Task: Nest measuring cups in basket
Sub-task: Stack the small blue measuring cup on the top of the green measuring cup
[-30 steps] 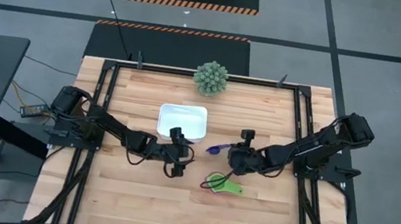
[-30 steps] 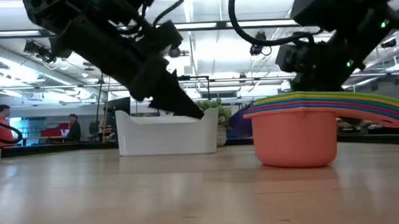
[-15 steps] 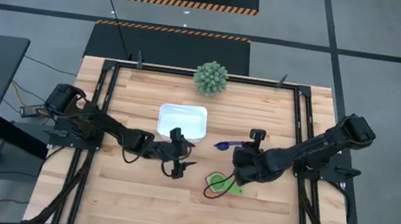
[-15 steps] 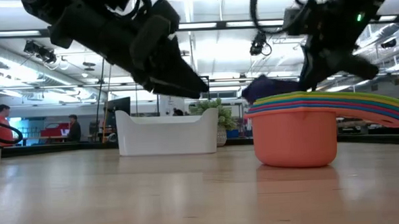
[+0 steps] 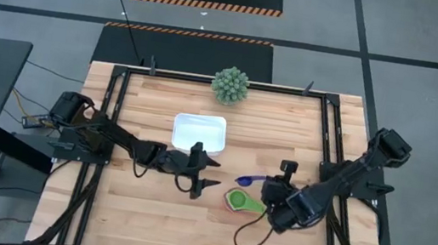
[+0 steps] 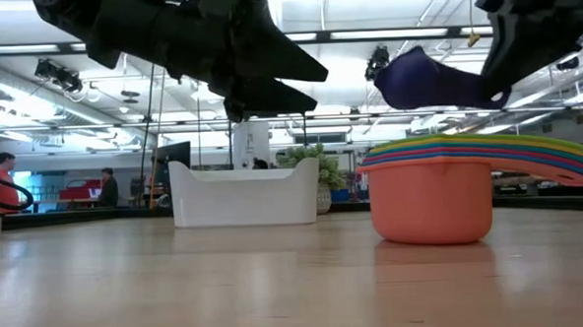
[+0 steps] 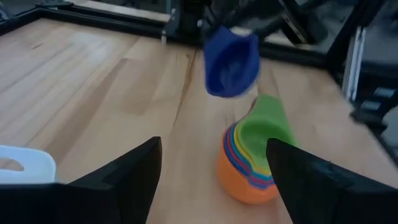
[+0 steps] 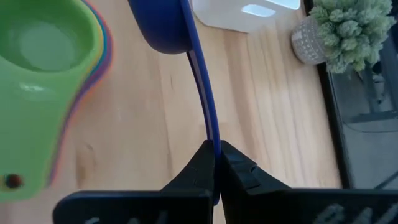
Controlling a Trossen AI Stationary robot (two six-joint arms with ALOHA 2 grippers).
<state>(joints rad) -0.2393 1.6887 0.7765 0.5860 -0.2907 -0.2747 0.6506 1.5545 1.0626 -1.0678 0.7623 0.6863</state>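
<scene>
Seen from above, the left gripper (image 5: pixel 210 173) hung with its two dark fingers spread apart and nothing between them, just off the five o'clock corner of the white shallow rounded-rectangle plastic basket (image 5: pixel 199 131). The basket sat near the table's centre, with the green spiky ball plant (image 5: pixel 230 85) at its one o'clock, by the far edge of the pale wooden table (image 5: pixel 146 215). At three o'clock from the left gripper, the right gripper (image 8: pixel 216 163) was clamped on the flat handle of the dark blue round plastic measuring cup (image 5: pixel 247 179), held in the air above the table. Just at five o'clock of that cup stood the nested stack of plastic measuring cups (image 5: pixel 240 201), green on top and orange at the bottom, outside the basket.
</scene>
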